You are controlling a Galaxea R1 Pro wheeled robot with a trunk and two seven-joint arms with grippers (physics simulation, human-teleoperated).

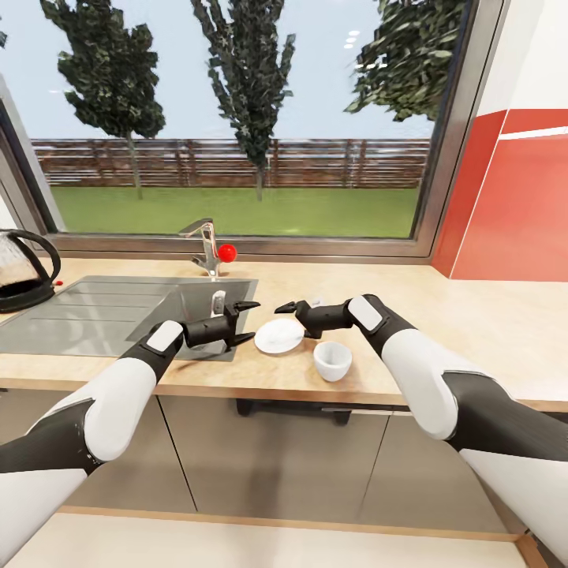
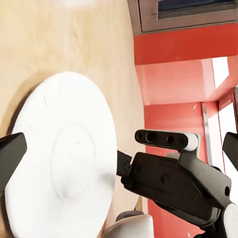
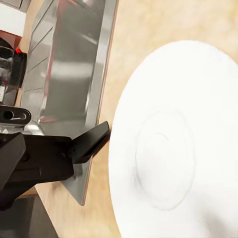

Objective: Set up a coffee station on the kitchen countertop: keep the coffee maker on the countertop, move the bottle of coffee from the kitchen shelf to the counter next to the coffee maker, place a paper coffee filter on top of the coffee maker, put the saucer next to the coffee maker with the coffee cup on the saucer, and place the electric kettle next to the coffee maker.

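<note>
Both arms close in on the saucer (image 1: 278, 335), tilted up off the kitchen countertop (image 1: 489, 323) just beside the sink (image 1: 118, 312). The left gripper (image 1: 243, 322) is spread open at the saucer's sink side; the right gripper (image 1: 289, 308) has a finger under its far edge, and I cannot tell whether its fingers are parted. The coffee cup (image 1: 332, 360) stands upright just in front of the saucer, apart from it. My call: keep one finger under the thin rim, pinch gently, lift level. No readable writing anywhere
</note>
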